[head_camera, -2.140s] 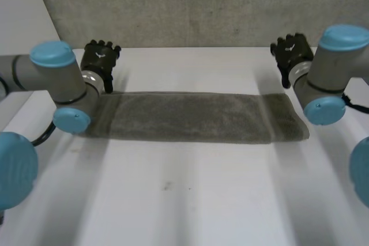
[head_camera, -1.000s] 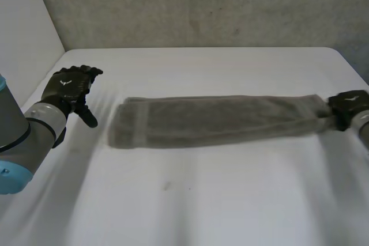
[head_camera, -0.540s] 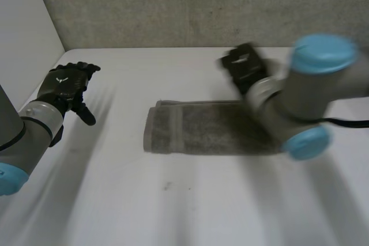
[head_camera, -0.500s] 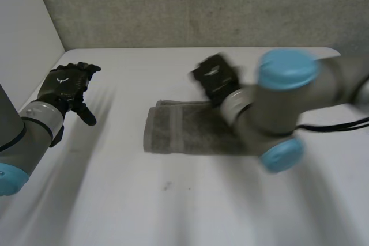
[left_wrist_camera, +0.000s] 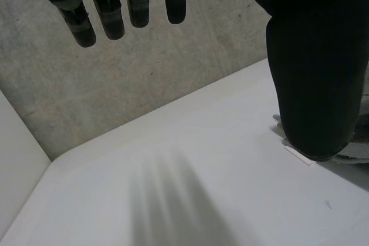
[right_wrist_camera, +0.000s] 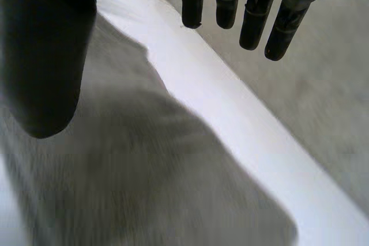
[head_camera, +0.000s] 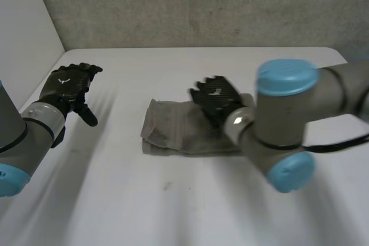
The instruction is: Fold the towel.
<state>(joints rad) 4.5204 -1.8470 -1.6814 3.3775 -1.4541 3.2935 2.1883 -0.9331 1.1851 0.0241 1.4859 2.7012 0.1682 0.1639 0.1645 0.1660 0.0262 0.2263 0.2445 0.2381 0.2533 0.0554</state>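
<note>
The grey towel point(head_camera: 173, 131) lies folded in a short, slightly rumpled stack in the middle of the white table point(head_camera: 173, 211). My right hand point(head_camera: 214, 99) hovers over its right half with straight, spread fingers point(right_wrist_camera: 253, 15) and holds nothing; in the right wrist view the towel point(right_wrist_camera: 144, 188) lies just under the palm. Off to the towel's left, my left hand point(head_camera: 68, 84) stays well clear of it with its fingers point(left_wrist_camera: 104, 10) spread above the bare table. In the left wrist view a corner of the towel point(left_wrist_camera: 363, 125) peeks out beside the thumb point(left_wrist_camera: 314, 61).
A grey wall point(head_camera: 190, 4) stands along the table's far edge. A white panel point(head_camera: 20, 33) closes off the left side. My right arm's wrist point(head_camera: 285, 136) hangs over the towel's right end.
The right hand carried the towel's right end over to the left, folding it in half, and has now let go with straight fingers. The left hand has moved left and toward the front.
</note>
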